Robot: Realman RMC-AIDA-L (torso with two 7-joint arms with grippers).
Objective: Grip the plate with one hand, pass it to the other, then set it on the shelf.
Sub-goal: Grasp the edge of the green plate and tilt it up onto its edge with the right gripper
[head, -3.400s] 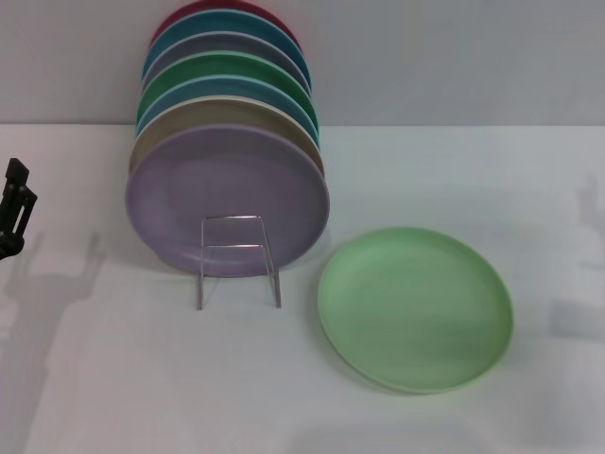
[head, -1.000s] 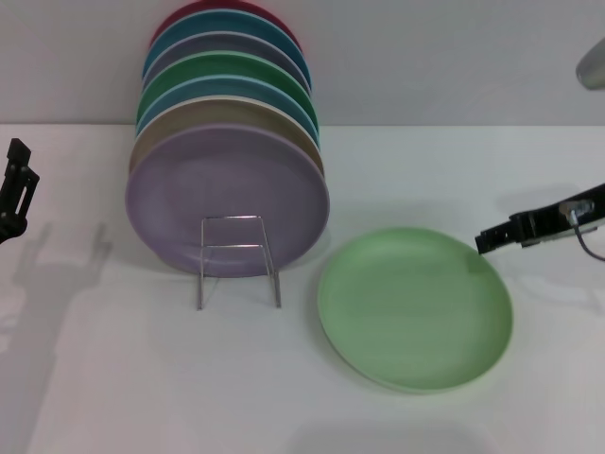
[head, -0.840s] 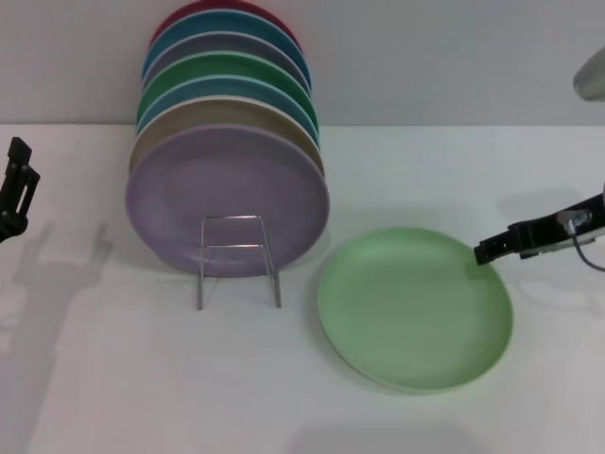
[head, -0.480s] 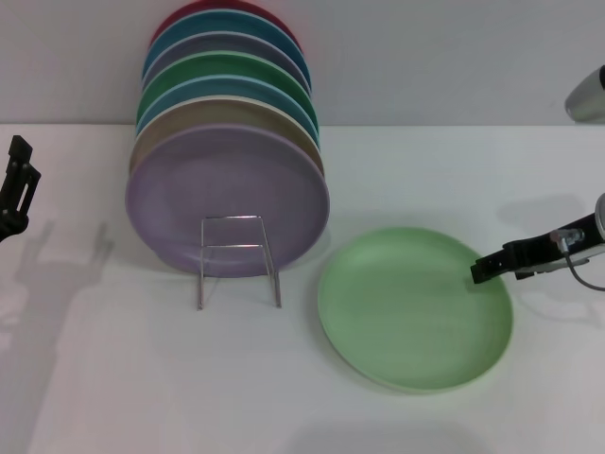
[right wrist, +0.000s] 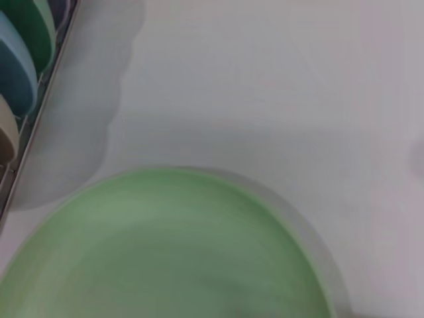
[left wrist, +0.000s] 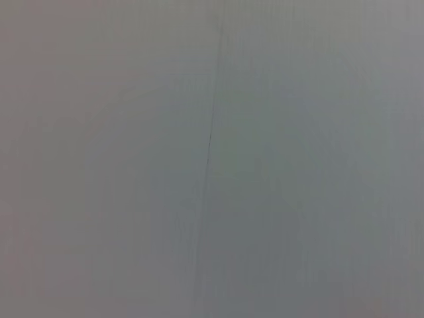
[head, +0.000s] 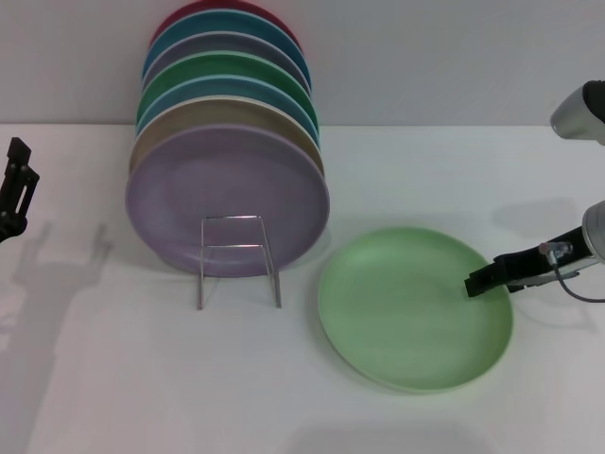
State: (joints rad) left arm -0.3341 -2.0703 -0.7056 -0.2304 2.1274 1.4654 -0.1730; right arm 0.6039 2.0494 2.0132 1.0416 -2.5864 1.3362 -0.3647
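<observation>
Lowered since earlier, right gripper (head: pixel 479 284) touches one mint plate's (head: pixel 411 307) rim; finger spread unclear. Seven plates fill shelf (head: pixel 238 260) beyond. Left gripper (head: pixel 13 192) parked.

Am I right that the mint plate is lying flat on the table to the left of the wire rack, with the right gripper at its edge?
Not quite. In the head view the plate lies flat on the table to the right of the wire rack, not the left. The right gripper is at the plate's right edge, as you said.

Left end effector (head: pixel 13 189) edge-cropped
</observation>
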